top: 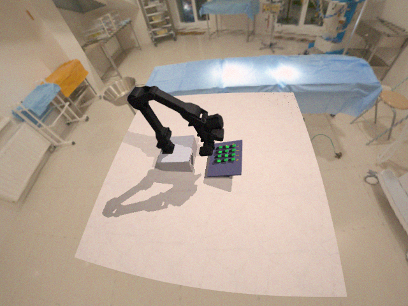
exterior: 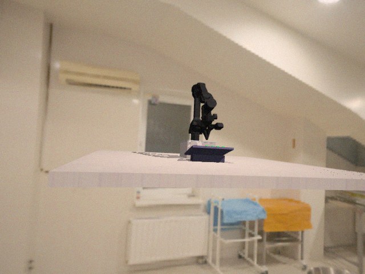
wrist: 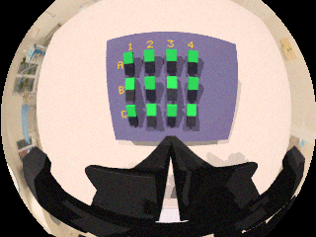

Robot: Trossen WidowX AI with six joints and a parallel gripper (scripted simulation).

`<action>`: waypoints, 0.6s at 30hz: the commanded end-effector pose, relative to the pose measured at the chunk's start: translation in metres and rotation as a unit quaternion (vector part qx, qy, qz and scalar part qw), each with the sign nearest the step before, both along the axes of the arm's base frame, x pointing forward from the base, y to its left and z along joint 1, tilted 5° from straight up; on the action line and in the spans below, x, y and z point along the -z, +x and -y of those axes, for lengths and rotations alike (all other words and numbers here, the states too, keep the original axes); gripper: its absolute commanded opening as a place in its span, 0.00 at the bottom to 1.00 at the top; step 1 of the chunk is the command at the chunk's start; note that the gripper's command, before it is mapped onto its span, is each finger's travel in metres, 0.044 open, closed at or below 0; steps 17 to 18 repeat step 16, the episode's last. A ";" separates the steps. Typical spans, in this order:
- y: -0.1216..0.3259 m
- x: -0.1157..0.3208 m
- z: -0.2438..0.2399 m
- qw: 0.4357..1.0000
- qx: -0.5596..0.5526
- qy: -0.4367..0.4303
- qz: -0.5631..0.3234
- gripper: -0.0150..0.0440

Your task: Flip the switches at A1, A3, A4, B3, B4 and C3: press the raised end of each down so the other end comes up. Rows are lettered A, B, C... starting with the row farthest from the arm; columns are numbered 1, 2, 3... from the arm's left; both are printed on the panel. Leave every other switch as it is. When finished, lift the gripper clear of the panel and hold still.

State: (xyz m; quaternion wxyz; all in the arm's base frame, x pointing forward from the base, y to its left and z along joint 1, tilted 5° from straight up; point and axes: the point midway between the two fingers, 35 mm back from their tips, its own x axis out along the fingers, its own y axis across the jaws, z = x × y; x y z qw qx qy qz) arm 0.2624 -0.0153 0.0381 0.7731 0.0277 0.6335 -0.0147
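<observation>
The purple panel bears rows A, B, C and columns 1 to 4 of rocker switches with green far halves and dark near halves. In the wrist view A1, A3, A4, B3, B4 and C3 all show. B3's near half looks greyer than its row neighbours'. Which ends are raised is hard to tell. My gripper is shut and empty, above the panel's near side, touching no switch; its tips are hidden in the top view.
A pale box stands under the arm's base, on the near side of the panel. The panel rests on a dark block on the pale table. The arm arches over from the base.
</observation>
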 end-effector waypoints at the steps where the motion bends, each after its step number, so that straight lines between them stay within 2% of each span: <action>1: 0.032 -0.014 -0.007 1.000 0.000 -0.001 0.009 0.25; 18: 0.038 -0.016 -0.009 1.000 0.000 -0.001 0.009 0.25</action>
